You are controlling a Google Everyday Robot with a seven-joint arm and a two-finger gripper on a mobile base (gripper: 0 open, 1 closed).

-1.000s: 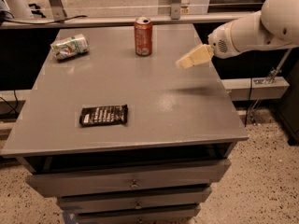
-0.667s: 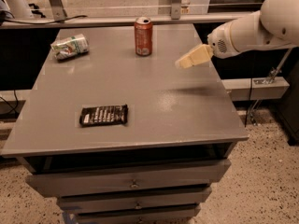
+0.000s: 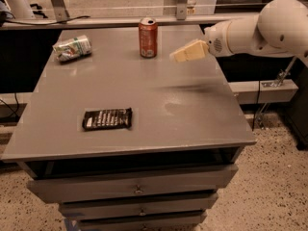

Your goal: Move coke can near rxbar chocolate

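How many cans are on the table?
2: the coke can stands at the back; a dented can lies back left. The pincer hangs right of the coke can.

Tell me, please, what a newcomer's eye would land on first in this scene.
The red coke can stands upright at the far edge of the grey table, the pale gripper hovering just right of it. The dark rxbar chocolate lies flat near the front left.
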